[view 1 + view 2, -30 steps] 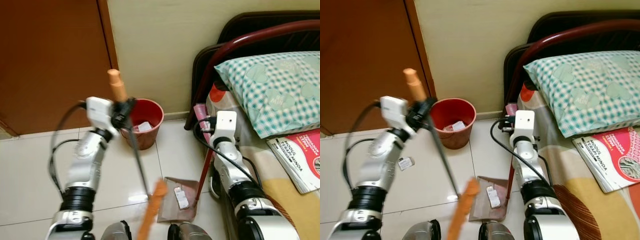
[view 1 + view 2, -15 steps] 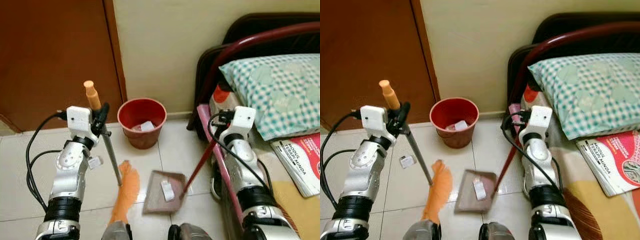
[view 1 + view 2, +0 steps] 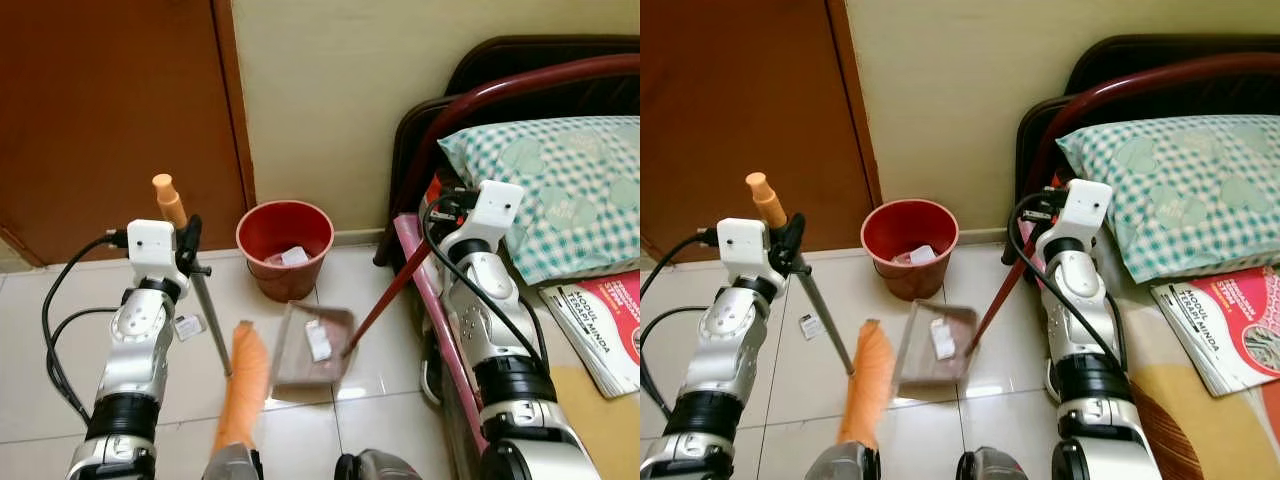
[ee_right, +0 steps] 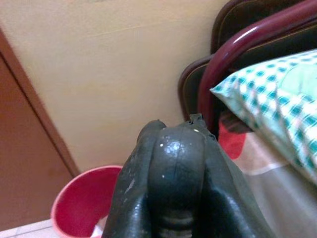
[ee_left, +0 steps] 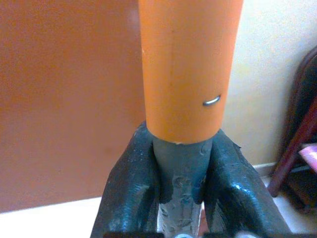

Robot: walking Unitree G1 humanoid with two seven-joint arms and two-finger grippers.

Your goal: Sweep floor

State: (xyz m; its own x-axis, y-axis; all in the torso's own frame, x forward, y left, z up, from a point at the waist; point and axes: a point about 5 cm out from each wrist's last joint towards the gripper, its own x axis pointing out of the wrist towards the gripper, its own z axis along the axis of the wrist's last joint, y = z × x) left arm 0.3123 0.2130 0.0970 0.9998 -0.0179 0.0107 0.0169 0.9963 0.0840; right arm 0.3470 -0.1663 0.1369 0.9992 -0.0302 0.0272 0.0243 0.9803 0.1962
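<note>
Over the last second the dustpan (image 3: 308, 346) had been lifted off the floor (image 3: 60, 330) and carried forward from beside the robot's feet to a point just short of the bin (image 3: 285, 243), with its mouth to the left, toward the broom. A white scrap (image 3: 318, 340) lay in the pan. Collection was not yet done; the pan had not yet reached over the bin rim.

The broom (image 3: 243, 385) had swung to the left, its orange bristles hanging clear of the pan and beside it.

The left tool (image 5: 181, 171) was clamped on the broom shaft just below the orange grip, as the left wrist view showed. The left arm was raised with the forearm near vertical, the shaft slanting down and inward.

The right tool (image 3: 452, 197) was closed round the red dustpan handle (image 3: 385, 295), with both fingers pressed together in the right wrist view. The right arm reached up and forward beside the bed (image 3: 590, 380), the handle slanting down toward the pan.

One scrap (image 3: 187, 326) remained on the floor near the left arm.
</note>
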